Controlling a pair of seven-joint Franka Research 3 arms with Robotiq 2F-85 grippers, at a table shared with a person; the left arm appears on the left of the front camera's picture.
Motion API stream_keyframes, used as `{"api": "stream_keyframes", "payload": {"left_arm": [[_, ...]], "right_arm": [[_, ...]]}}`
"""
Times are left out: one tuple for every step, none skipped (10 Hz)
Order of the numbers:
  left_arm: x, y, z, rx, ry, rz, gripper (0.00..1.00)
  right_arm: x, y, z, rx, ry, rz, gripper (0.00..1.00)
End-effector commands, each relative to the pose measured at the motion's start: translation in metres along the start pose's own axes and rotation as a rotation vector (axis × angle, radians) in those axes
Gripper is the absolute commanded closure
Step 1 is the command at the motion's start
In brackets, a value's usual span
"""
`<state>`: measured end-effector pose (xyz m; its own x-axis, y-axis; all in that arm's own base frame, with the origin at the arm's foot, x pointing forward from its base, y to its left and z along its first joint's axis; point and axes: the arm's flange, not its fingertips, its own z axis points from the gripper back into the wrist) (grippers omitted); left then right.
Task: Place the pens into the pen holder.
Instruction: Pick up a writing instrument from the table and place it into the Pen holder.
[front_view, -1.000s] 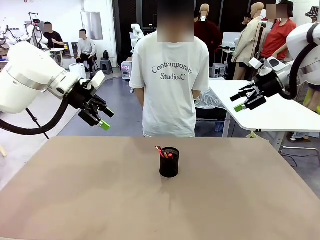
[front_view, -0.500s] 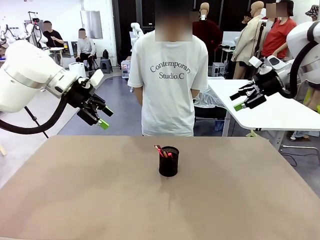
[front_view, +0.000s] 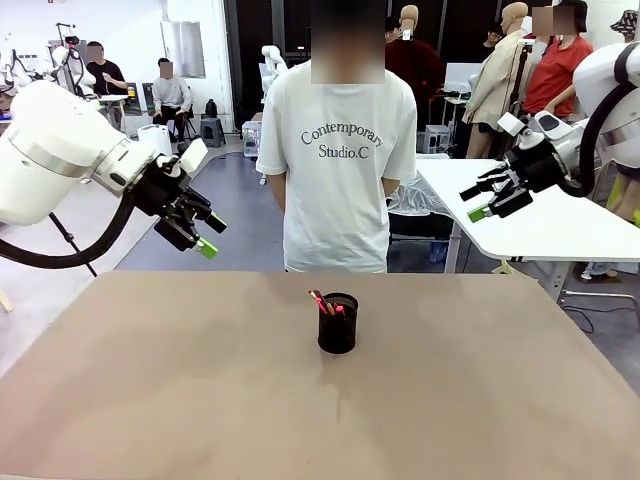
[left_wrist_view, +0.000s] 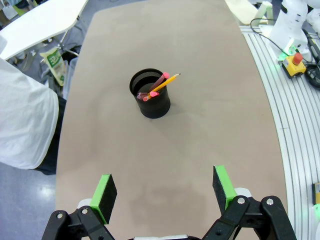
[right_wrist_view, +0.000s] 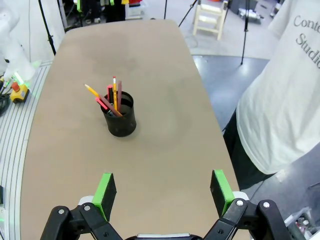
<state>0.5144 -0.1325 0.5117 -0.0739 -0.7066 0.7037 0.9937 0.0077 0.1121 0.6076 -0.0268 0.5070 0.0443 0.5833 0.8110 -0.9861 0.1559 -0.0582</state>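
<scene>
Black wire-mesh pen holder (front_view: 338, 323), one, upright near the middle of the tan table (front_view: 150, 400), on the far half toward the person (front_view: 338, 150) in a white shirt standing at the far edge; contents, the pens (left_wrist_view: 159, 86), all standing inside the cup and leaning on its rim, none lying loose on the tabletop in any view. Long axes: in the left wrist view the yellow-orange pen (left_wrist_view: 167, 82) slants farthest out over the rim with the red-tipped ones bunched beside it; in the right wrist view the same bundle fans upward, tips above the rim. Left gripper (front_view: 203, 235), raised well above the table's far left corner, jaws spread wide, nothing between the green pads (left_wrist_view: 105, 192); the holder lies ahead of it and well apart, centred between its fingers. Right gripper (front_view: 487, 202), raised off the table's far right side, jaws likewise spread and empty, green pads (right_wrist_view: 221, 186) bare; the holder lies ahead and a little to the left of its finger line. Neither arm stands clearly nearer; both hang well clear of the cup. Judgement: with every pen seated in the holder, the task reads as complete, and no further reach toward the cup appears called for
</scene>
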Motion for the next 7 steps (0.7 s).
{"api": "stream_keyframes", "payload": {"left_arm": [[-0.0002, -0.0009, 0.0029, -0.004, -0.003, 0.0, 0.0], [-0.0002, -0.0009, 0.0029, -0.004, -0.003, 0.0, 0.0], [-0.0002, -0.0009, 0.0029, -0.004, -0.003, 0.0, 0.0], [-0.0002, -0.0009, 0.0029, -0.004, -0.003, 0.0, 0.0], [-0.0002, -0.0009, 0.0029, -0.004, -0.003, 0.0, 0.0], [-0.0002, -0.0009, 0.0029, -0.004, -0.003, 0.0, 0.0], [-0.0002, -0.0009, 0.0029, -0.004, -0.003, 0.0, 0.0]], "right_arm": [[0.0019, 0.0004, -0.0009, 0.001, 0.0, -0.002, 0.0], [0.0019, 0.0004, -0.0009, 0.001, 0.0, -0.002, 0.0], [0.0019, 0.0004, -0.0009, 0.001, 0.0, -0.002, 0.0], [0.0019, 0.0004, -0.0009, 0.001, 0.0, -0.002, 0.0], [0.0019, 0.0004, -0.0009, 0.001, 0.0, -0.002, 0.0], [0.0019, 0.0004, -0.0009, 0.001, 0.0, -0.002, 0.0], [0.0019, 0.0004, -0.0009, 0.001, 0.0, -0.002, 0.0]]}}
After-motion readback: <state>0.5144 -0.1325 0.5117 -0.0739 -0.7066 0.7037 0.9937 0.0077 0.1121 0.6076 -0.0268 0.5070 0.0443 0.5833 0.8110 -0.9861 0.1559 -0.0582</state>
